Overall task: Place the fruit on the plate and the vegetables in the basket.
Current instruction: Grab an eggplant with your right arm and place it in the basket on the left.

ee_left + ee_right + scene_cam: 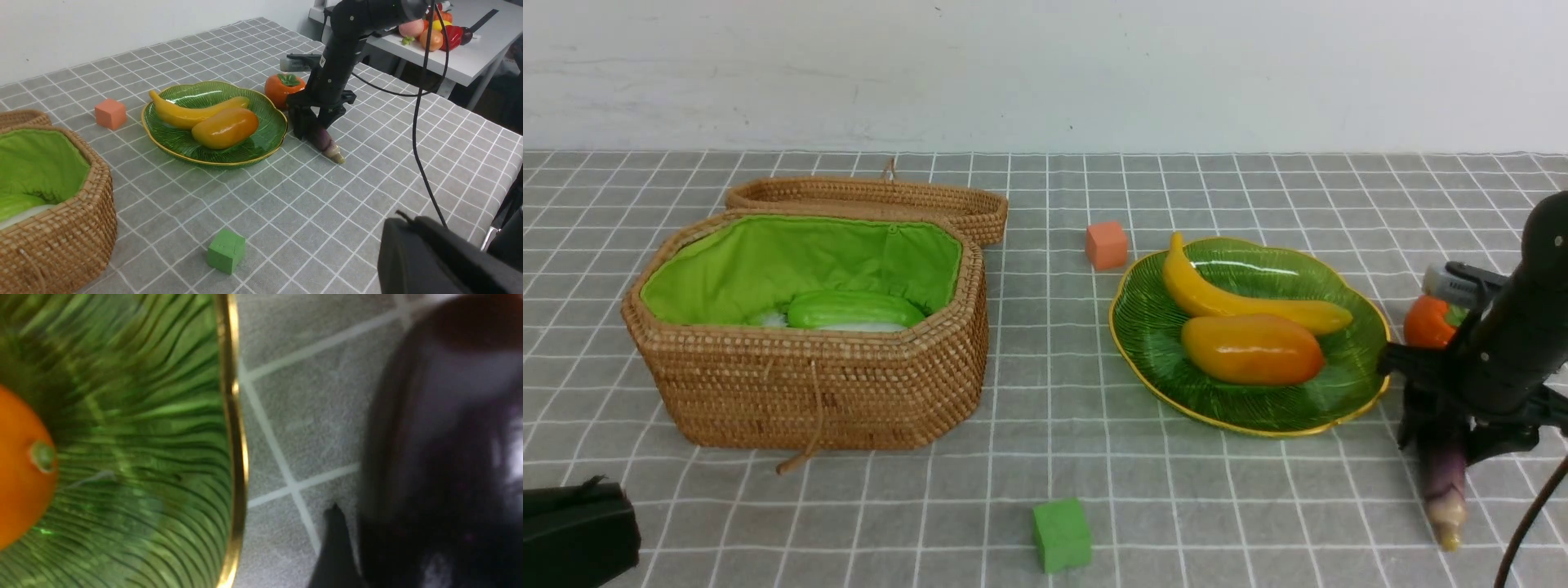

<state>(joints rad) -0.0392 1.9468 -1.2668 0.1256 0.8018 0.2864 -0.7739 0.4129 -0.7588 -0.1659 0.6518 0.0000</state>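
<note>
The right tool (pixel 314 127) points down from its bent arm and straddles the eggplant (pixel 1445 482), which lies on the worktop (pixel 1045 425) just beside the plate (pixel 1160 359). Whether it is clamped, I cannot tell. The left tool (pixel 580 523) is closed, raised near the basket (pixel 809 392).

**No readable text**

No legible words, numbers, brands or signs in any of the three views. Only candidate: a small pale sticker (pixel 322 61) on the right arm (pixel 341 41), seen in the left wrist view. It's too small to read.
</note>
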